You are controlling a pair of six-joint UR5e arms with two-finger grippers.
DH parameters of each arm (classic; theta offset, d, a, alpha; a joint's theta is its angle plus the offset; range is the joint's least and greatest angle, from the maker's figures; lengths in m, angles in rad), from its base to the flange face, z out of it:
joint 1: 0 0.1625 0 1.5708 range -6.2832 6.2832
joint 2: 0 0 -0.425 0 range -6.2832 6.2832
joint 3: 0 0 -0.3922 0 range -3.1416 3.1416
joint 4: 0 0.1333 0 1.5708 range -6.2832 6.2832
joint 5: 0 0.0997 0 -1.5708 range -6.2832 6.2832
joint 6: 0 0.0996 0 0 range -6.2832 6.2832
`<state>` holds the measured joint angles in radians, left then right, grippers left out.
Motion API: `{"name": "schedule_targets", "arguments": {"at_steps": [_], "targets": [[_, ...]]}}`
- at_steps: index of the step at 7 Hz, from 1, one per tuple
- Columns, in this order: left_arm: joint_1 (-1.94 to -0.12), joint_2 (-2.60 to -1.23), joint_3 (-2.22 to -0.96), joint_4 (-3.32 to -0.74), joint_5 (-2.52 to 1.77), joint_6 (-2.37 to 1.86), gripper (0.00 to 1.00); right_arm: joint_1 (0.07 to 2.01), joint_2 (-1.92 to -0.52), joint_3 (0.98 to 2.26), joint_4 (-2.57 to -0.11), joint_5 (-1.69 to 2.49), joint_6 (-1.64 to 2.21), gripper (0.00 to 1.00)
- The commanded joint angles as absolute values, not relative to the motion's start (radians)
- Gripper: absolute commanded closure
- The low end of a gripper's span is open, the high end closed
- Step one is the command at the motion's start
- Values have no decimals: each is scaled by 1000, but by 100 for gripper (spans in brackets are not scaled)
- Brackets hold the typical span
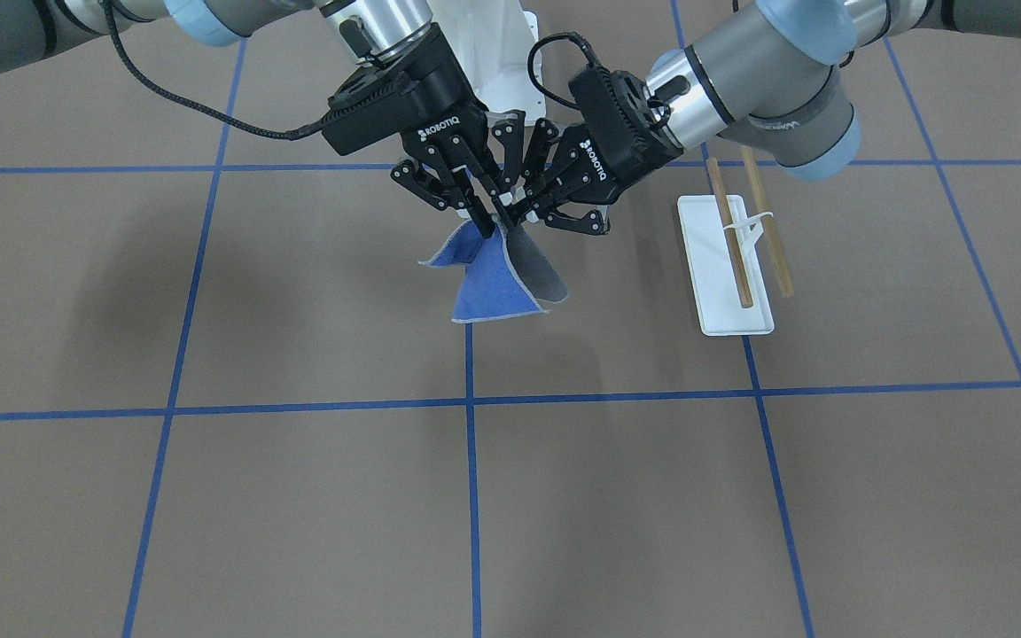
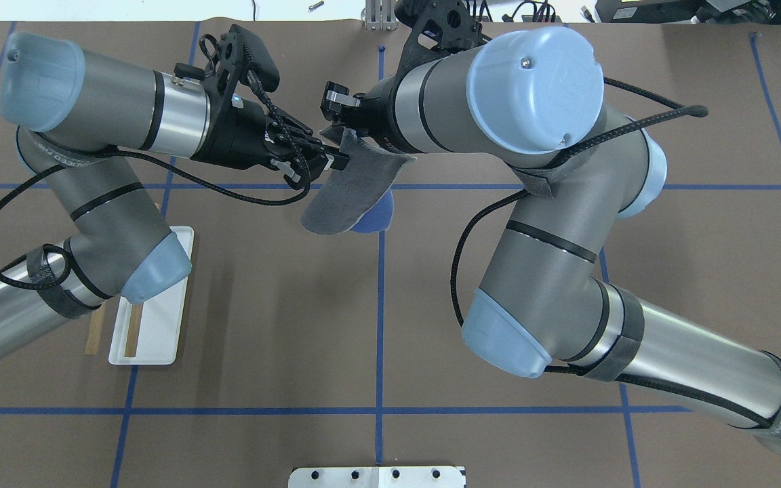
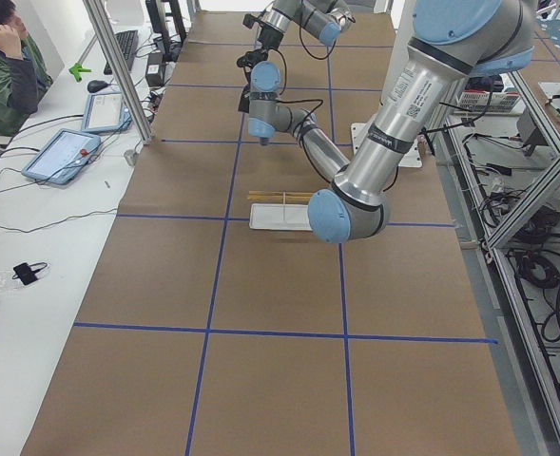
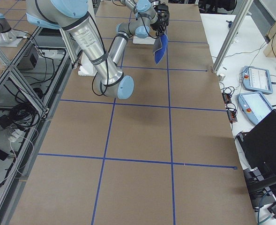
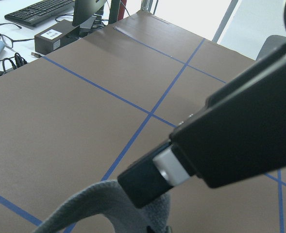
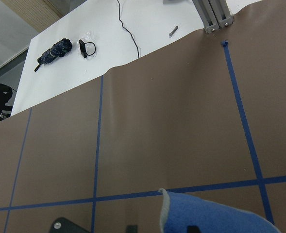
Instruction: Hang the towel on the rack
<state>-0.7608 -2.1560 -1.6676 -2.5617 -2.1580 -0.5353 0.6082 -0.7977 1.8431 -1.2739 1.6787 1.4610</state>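
Towel (image 1: 493,279) is off the tabletop (image 1: 298,310), hanging free directly below both end effectors. Blue face shows to the front camera, grey face to the overhead.

Right end effector (image 1: 486,226): fingers opening, releasing the towel's top edge. Left end effector (image 1: 518,213): just beside the right one, tips closed on the same bunched edge, grey side. The two grips are nearly touching, so the cloth falls in folds and is not spread.

Rack (image 1: 714,297): white base with two wooden rods (image 1: 730,248), on the tabletop. It is well apart from the towel, out past the left end effector on its outer side and lower than both. Nothing is on it.

Step in hand, as I read it: a mid-air handover from right to left. Towel lifted, not yet carried, not yet hung.

Next move likely calls for:
- drawing the opened right end effector away, leaving the cloth in the left;
- carrying it sideways toward the rack, high enough that the hanging end clears the rods;
- lowering it across a rod before letting go.

Risk: bunched cloth may slide off the rod.
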Motion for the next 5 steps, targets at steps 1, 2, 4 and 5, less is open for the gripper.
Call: {"name": "schedule_targets", "arguments": {"at_steps": [1,2,4,5], "targets": [[-761,-2154,-1669,-2562,-2158,-535,100,627,-799,1845,-1276,1689,1454,0],[-764,-2149,-1669,-2562,-2158,-535,100,656,-801,1847,-1278,1721,1454,0],[-770,-2131,-1674,-2571,-2158,-538,100,739,-834,1845,-1278,1822,1410,0],[-773,-2112,-1680,-2592,-2158,-604,100,797,-862,1838,-1279,1901,1337,0]]}}
